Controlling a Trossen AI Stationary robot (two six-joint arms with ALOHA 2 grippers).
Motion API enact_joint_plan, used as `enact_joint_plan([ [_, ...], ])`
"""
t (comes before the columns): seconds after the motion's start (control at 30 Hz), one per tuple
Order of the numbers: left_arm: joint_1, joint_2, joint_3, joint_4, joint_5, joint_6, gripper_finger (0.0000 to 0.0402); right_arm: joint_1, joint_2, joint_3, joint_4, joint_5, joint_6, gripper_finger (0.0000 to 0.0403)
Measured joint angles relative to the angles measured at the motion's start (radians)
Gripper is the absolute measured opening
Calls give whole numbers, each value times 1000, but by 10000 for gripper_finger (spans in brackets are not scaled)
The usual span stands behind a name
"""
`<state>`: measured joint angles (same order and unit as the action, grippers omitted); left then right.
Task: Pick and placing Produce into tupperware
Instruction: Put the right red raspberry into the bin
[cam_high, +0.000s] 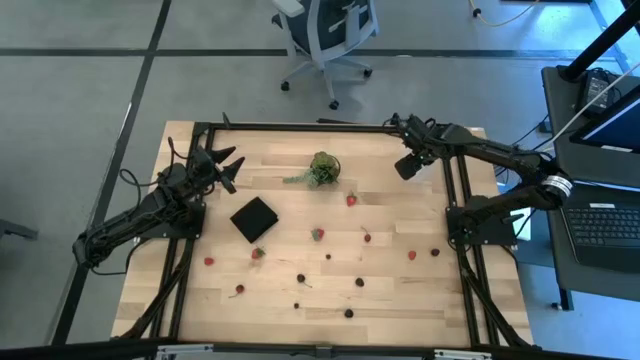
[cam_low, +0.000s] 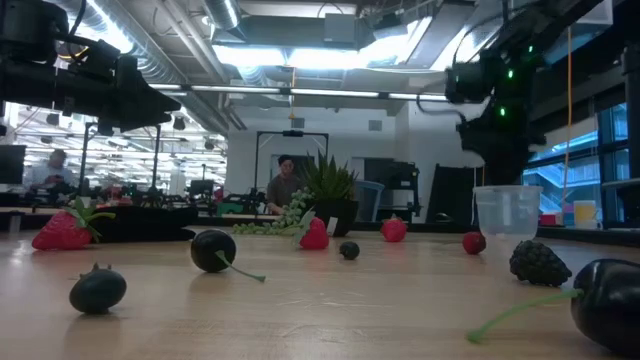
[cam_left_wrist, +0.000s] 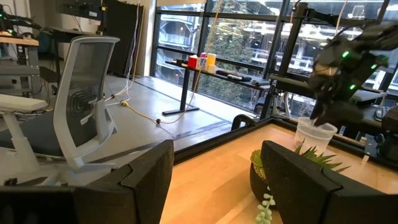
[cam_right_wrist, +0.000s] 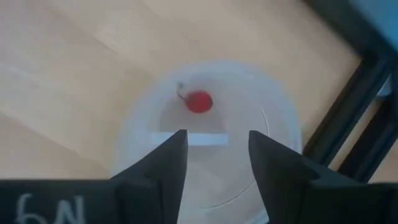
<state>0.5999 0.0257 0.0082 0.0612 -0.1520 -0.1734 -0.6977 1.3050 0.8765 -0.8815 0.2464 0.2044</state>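
Observation:
The translucent tub (cam_right_wrist: 205, 140) stands on the table near its far right corner and holds one small red berry (cam_right_wrist: 199, 101). It also shows in the low view (cam_low: 508, 210). My right gripper (cam_right_wrist: 217, 143) hangs open and empty just above the tub's mouth, and in the high view (cam_high: 410, 162) it covers the tub. Red pieces (cam_high: 317, 234) and dark pieces (cam_high: 300, 278) lie scattered over the middle and near part of the table. My left gripper (cam_high: 226, 166) is open and empty above the table's far left.
A green leafy clump (cam_high: 322, 170) sits at the far middle. A flat black square (cam_high: 255, 218) lies left of centre. Black frame rails (cam_high: 455, 200) run along the table's edges. An office chair (cam_high: 325, 30) stands beyond the far edge.

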Motion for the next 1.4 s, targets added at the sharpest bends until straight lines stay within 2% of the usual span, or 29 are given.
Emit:
enact_joint_plan([
  [0.13, 0, 0, 0, 0, 0, 0, 236, 79, -108, 38, -29, -27, 20, 174],
  [0.33, 0, 0, 0, 0, 0, 0, 236, 238, -272, 43, -124, -242, 175, 174],
  [0.53, 0, 0, 0, 0, 0, 0, 236, 475, -321, 35, -262, -241, 375, 174],
  [0.77, 0, 0, 0, 0, 0, 0, 236, 741, -312, -66, -134, -241, 501, 174],
  [0.97, 0, 0, 0, 0, 0, 0, 236, 919, -311, -204, 13, -241, 731, 174],
  [1.17, 0, 0, 0, 0, 0, 0, 236, 1021, -311, -323, 170, -242, 885, 174],
  [1.4, 0, 0, 0, 0, 0, 0, 236, 1049, -311, -393, 246, -241, 865, 174],
])
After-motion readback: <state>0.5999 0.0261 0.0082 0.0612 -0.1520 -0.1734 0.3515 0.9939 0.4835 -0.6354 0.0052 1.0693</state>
